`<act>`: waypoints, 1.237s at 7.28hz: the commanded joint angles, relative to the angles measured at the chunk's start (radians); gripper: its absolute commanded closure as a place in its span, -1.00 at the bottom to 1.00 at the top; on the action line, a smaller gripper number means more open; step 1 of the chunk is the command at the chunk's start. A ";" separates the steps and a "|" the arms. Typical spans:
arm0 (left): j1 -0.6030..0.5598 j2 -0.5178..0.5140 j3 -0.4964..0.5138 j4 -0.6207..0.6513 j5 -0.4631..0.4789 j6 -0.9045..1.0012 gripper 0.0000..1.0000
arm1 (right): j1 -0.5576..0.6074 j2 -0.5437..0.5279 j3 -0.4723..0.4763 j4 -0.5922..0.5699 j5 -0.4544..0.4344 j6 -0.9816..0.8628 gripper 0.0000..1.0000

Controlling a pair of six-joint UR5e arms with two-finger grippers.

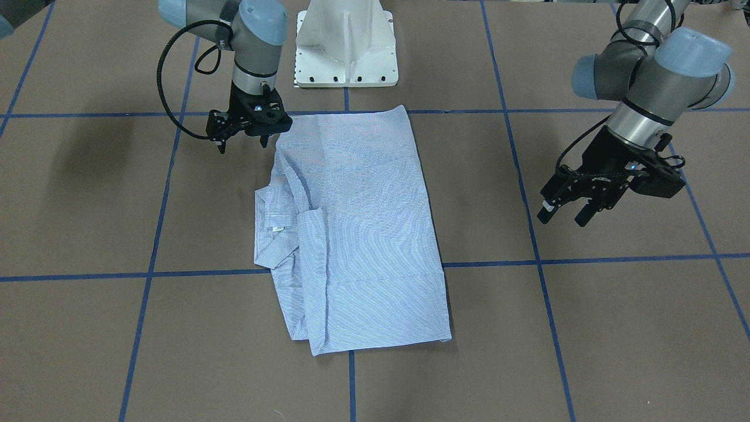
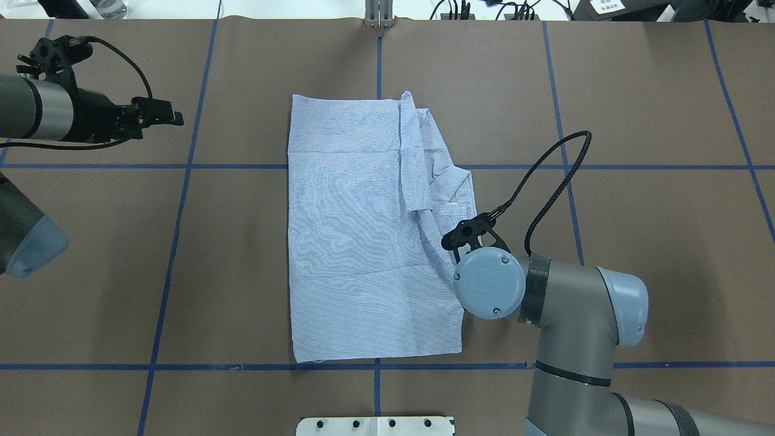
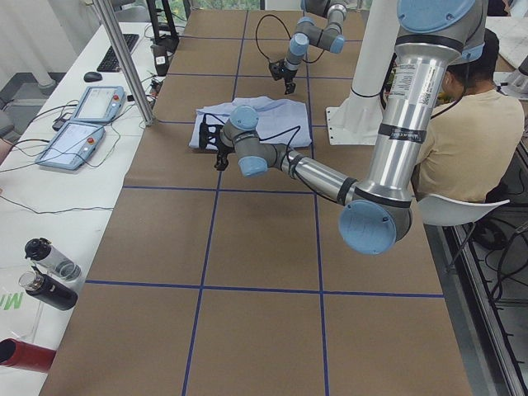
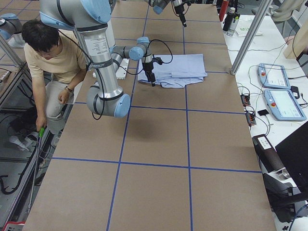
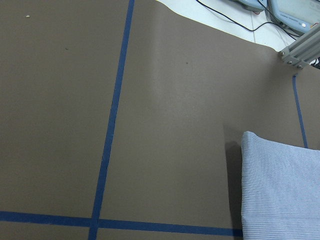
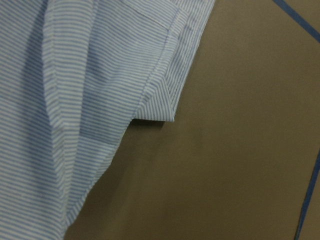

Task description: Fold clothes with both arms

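**Catch every layer at the rumpled edge**

The light-blue, finely striped collared shirt [image 1: 363, 223] lies part-folded at the middle of the brown, blue-taped tabletop [image 1: 615, 328]. The silver-grey right arm [image 1: 255, 53] hovers at the shirt's collar-side corner, jaws apart. The silver-grey left arm [image 1: 641, 117] hangs well apart from the shirt, jaws also apart. Best to pinch all layers together.

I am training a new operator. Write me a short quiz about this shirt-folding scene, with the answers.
1. True or false: the left pincer grips the shirt.
2. Which one is closer to the shirt? A) left pincer B) right pincer
3. Fill in: the collar lies on the shirt's side nearest the ___ arm.

Key: 1 false, it hovers open, apart from the shirt; 2 B; 3 right.
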 commanded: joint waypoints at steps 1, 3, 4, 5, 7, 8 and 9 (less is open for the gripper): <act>-0.002 0.000 -0.004 0.001 0.000 -0.001 -0.95 | 0.021 0.066 -0.014 -0.001 0.001 0.005 -1.00; -0.002 0.002 -0.005 0.002 0.000 -0.001 -0.95 | 0.023 0.173 -0.138 0.016 0.000 0.036 -1.00; -0.002 0.006 -0.008 0.002 0.000 -0.001 -0.95 | 0.023 0.202 -0.183 0.016 0.000 0.037 -1.00; -0.002 0.006 -0.008 0.002 0.000 -0.001 -0.95 | 0.023 0.200 -0.200 0.027 -0.005 0.033 -1.00; -0.002 0.013 -0.013 0.002 0.000 -0.001 -0.95 | 0.052 0.200 -0.267 0.100 -0.002 0.019 -1.00; -0.002 0.014 -0.015 0.002 0.000 -0.001 -0.95 | 0.080 0.200 -0.274 0.105 0.001 0.002 -1.00; -0.002 0.014 -0.015 0.002 0.000 -0.001 -0.95 | 0.104 0.191 -0.277 0.104 0.001 -0.054 -1.00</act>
